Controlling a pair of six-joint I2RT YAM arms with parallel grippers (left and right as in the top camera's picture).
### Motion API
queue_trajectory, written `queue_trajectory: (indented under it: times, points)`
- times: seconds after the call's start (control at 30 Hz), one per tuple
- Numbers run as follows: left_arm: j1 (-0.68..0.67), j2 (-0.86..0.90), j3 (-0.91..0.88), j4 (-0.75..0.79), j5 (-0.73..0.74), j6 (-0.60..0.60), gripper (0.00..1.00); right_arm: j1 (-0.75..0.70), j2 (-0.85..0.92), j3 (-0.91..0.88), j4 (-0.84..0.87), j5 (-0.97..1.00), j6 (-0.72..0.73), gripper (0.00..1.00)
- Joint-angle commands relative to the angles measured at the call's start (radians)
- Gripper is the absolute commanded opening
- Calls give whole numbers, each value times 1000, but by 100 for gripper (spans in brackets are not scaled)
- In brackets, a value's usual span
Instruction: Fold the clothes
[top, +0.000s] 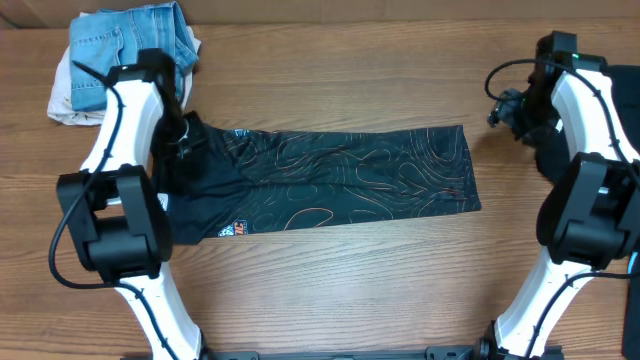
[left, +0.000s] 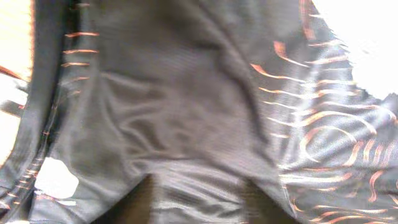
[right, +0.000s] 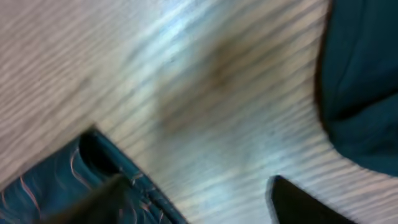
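Your jersey (top: 350, 185) lay stretched across the table's (top: 330, 290) middle, thin, limp, likely slippery, best pinched at its corners. Right gripper (right: 193, 202) hung released off its right end; left gripper's (left: 196, 208) grip couldn't be told.

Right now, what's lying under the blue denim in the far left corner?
A pale cloth pokes out beneath the denim at its left edge. The denim covers the rest, so its full shape is hidden.

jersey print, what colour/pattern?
Black jersey with fine orange contour lines; clearest in the left wrist view.
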Motion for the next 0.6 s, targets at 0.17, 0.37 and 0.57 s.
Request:
queue_trajectory:
  times: [0.17,0.37,0.57]
  points:
    - [-23,-1,22,-31,76,26,82,-16,-4,-8,-41,-227,-312,100]
    - [-37,-20,105,-57,174,110,83,-19,-4,-34,-88,-309,-367,100]
    - [-63,-113,152,-57,164,120,84,-26,-4,-35,-88,-236,-367,100]
